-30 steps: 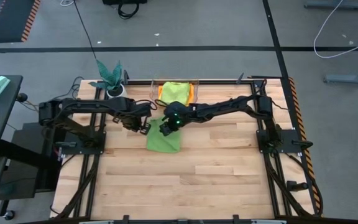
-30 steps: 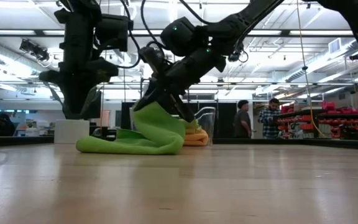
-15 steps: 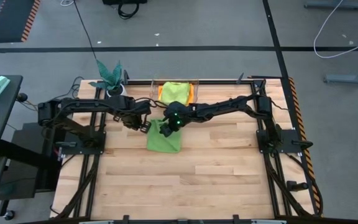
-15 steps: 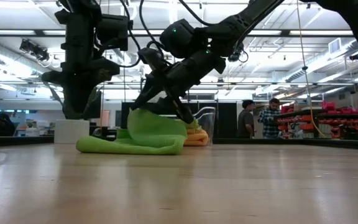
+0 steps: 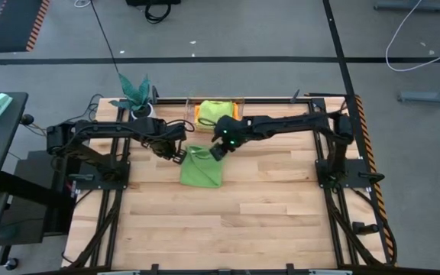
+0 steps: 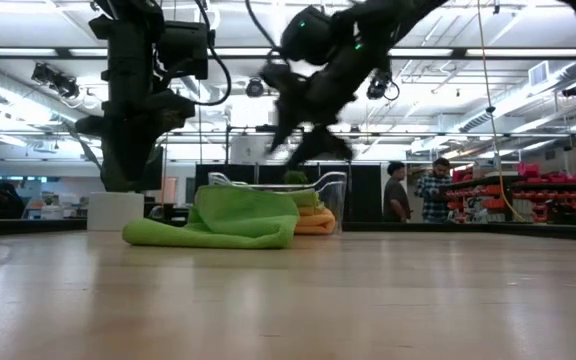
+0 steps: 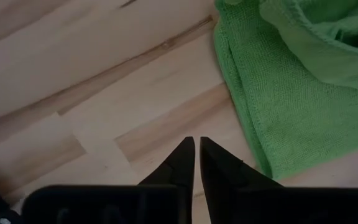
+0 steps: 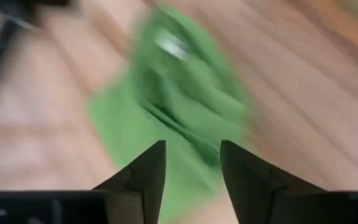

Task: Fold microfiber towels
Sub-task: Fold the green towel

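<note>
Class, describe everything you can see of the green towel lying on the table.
The green microfiber towel is plush, mid-green cloth with stitched edges and a small white tag. It lies on the wooden table, loosely folded, one layer bunched on top. Neither end effector holds it: the right end effector hangs open above, the left end effector shut beside it.

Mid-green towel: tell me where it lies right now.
In the high view the mid-green towel lies on the table's far-middle, just in front of the clear bin, between the left gripper and the right gripper.
</note>
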`<action>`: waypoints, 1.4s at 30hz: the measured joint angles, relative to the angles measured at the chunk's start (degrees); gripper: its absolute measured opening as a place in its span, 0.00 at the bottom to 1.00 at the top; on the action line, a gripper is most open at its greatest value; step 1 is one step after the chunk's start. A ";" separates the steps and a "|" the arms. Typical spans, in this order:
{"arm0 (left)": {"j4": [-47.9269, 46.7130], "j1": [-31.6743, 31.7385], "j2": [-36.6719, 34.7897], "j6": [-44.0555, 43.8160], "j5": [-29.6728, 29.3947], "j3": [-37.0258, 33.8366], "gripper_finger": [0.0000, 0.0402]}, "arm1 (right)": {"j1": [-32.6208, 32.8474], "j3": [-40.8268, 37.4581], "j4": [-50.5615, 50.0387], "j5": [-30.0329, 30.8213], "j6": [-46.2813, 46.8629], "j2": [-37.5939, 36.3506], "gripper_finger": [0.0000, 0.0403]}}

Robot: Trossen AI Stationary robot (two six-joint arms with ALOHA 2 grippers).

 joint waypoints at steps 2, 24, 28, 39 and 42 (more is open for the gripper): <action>0.11 0.00 0.00 1.25 -0.17 0.01 0.09 | 0.94 -0.28 -5.93 3.08 -0.75 -1.66 0.37; 5.14 0.31 0.02 2.62 -0.09 0.01 0.10 | 0.66 -13.87 5.35 1.26 5.90 -0.79 0.01; 5.12 0.29 0.01 1.86 0.03 0.00 0.10 | 0.65 -15.01 11.06 -0.08 7.16 -0.78 0.01; 5.47 0.31 0.00 -0.63 0.16 0.00 0.10 | 1.39 -12.87 13.83 -4.28 6.97 5.72 0.00; 5.44 0.31 0.01 -1.52 0.21 0.00 0.09 | 2.92 -11.25 14.39 -4.31 6.87 5.72 0.00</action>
